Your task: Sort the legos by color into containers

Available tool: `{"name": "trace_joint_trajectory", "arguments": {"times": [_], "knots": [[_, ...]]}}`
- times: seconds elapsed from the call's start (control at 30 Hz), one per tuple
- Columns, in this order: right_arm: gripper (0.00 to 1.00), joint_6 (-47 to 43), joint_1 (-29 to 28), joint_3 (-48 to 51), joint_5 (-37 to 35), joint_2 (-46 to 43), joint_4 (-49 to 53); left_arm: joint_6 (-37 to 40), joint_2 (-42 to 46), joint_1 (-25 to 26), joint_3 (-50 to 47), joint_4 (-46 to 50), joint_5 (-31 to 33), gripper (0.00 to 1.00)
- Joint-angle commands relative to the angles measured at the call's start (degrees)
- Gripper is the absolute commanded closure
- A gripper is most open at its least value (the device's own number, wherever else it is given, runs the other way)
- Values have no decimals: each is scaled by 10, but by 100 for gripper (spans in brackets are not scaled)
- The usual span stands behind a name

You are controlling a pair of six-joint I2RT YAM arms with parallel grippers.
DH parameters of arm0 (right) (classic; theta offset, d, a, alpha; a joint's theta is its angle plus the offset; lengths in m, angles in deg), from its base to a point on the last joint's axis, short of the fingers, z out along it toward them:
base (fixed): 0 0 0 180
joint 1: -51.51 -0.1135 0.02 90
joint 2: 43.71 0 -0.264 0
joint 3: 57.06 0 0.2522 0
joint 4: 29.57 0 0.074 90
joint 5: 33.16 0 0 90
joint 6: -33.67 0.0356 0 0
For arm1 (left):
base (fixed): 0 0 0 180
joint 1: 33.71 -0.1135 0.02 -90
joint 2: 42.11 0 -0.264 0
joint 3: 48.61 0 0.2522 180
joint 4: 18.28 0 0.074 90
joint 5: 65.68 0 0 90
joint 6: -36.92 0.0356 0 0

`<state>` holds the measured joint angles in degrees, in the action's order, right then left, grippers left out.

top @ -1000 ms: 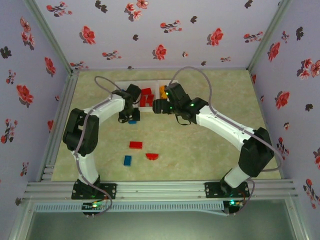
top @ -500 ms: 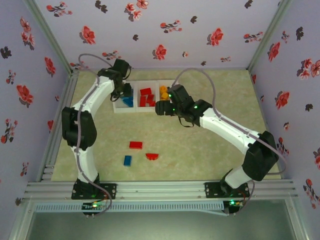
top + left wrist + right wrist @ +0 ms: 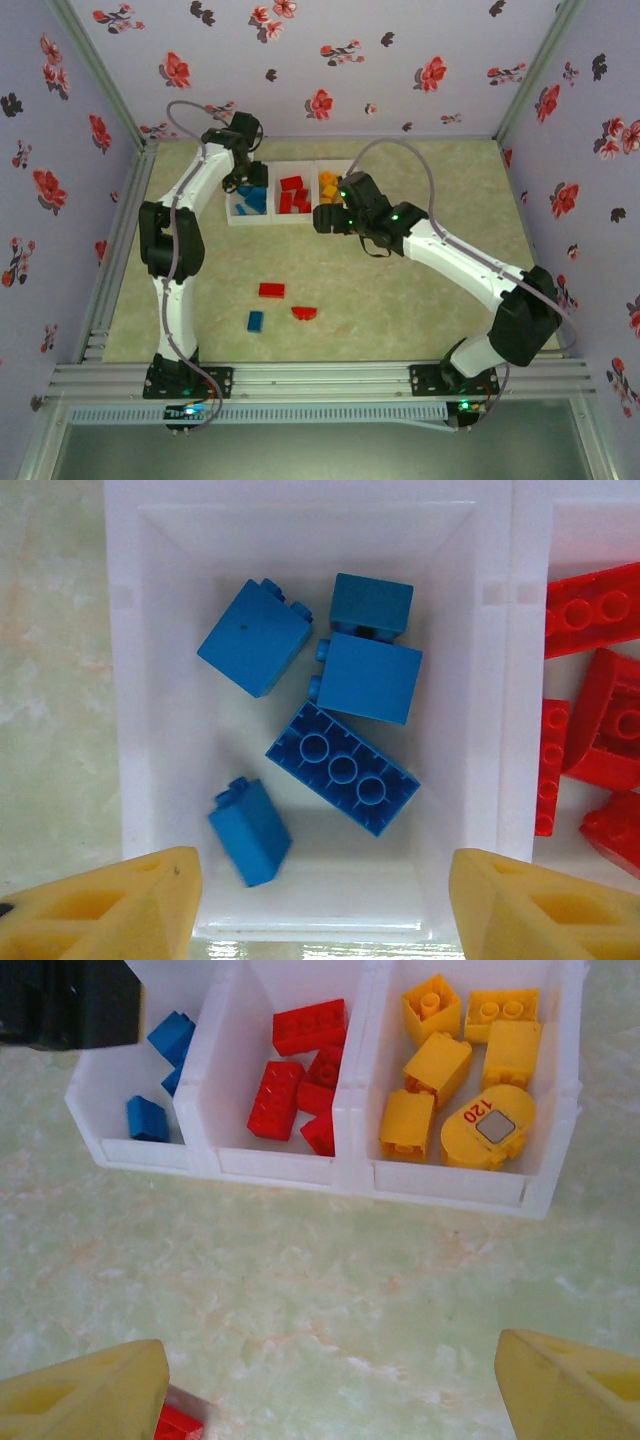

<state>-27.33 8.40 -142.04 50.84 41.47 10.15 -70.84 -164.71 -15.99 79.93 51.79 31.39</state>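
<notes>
**Three strays, two empty claws**

Most legos lie sorted in the containers at 12 o'clock: blue bricks left, red bricks middle, yellow-orange bricks right. At their 6 o'clock lie a loose red brick, a loose blue brick and a rounded red piece.

The left claw hangs over the blue bin, spread and empty. The right claw, also apart and empty, hovers just before the bins.

The strays lie close together, so a wide claw may nudge a neighbour. The worktop is open at 3 o'clock.

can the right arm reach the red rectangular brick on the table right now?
Probably yes: the right pincer is open and empty, the red brick lies alone on bare table, and the left arm is away over the bins.
</notes>
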Motion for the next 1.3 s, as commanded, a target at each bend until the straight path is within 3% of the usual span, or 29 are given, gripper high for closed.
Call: {"name": "trace_joint_trajectory", "arguments": {"times": [0.0, 0.23, 0.63, 0.87, 1.27], "knots": [[15, 8, -2, 17, 10, -8, -4, 9, 38, -4, 2, 26, 7, 33], [14, 25, -54, 20, 19, 34, 11, -2, 139, -3, -86, 22, 7, 32], [14, 210, -185, -4, 15, 142, 133, -20, 328, -2, -302, -35, -9, 30], [14, 256, -234, -46, 9, 174, 209, -10, 368, -2, -357, -64, -23, 30], [23, 245, -270, -6, 35, 157, 214, -21, 407, -3, -411, -80, -36, 30]]}}
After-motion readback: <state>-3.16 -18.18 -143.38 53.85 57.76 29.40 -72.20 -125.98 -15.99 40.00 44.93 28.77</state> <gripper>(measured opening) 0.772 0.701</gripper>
